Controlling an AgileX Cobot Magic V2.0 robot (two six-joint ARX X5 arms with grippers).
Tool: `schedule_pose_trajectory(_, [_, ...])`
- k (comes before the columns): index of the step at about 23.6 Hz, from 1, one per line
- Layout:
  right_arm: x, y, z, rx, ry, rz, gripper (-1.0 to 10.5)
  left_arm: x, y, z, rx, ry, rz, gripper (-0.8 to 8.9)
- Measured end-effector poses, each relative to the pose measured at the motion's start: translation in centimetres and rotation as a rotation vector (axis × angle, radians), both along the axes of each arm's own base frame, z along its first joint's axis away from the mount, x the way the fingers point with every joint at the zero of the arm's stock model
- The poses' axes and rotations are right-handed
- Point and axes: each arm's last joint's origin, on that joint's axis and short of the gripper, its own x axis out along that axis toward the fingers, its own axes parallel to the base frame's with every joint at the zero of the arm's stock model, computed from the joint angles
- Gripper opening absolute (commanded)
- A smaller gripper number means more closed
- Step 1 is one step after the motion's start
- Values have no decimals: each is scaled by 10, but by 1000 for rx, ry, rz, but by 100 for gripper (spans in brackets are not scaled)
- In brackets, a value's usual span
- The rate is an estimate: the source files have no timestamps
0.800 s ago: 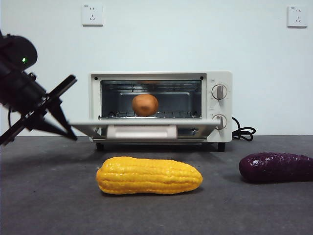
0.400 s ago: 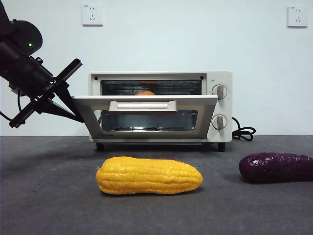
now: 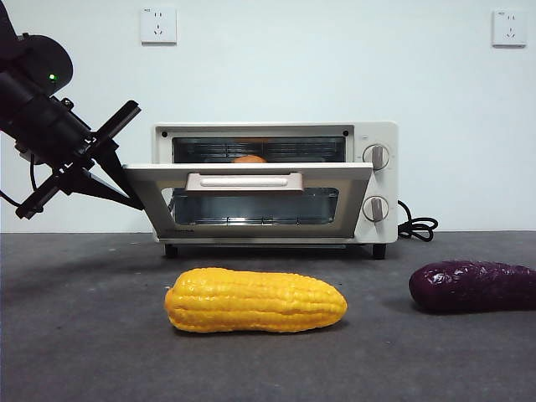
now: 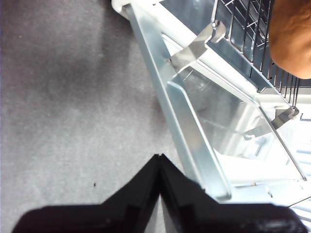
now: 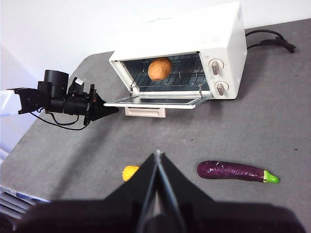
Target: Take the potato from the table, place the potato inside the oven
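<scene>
Front view: potato (image 3: 249,158) in oven (image 3: 275,182), left gripper (image 3: 126,159) (jaws together) at door.

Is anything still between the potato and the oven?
No. The potato already sits on the rack inside the oven. Only the half-raised door partly hides it in the front view, with the left end effector at the door's edge.

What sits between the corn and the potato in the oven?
In the front view, the half-raised oven door stands between the corn and the potato, hiding all but the potato's top.

The oven (image 3: 275,184) door has swung half shut.
</scene>
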Motion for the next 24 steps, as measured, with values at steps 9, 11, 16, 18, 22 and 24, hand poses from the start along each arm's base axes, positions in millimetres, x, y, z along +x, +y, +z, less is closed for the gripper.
schedule_pose_trajectory(9, [0, 0, 0, 0, 0, 0, -7, 12, -7, 27, -31, -90, -33, -6])
schedule_pose_trajectory(11, [0, 0, 0, 0, 0, 0, -7, 13, -10, 32, -33, -105, -39, -6])
schedule_pose_trajectory(16, [0, 0, 0, 0, 0, 0, -7, 17, -10, 40, -24, -139, -27, -6])
schedule_pose_trajectory(18, [0, 0, 0, 0, 0, 0, -7, 19, -9, 42, -24, -162, -24, -6])
schedule_pose_trajectory(22, [0, 0, 0, 0, 0, 0, -7, 22, -10, 46, -25, -222, -18, -6])
schedule_pose_trajectory(24, [0, 0, 0, 0, 0, 0, -7, 24, -10, 48, -21, -241, -9, -6])
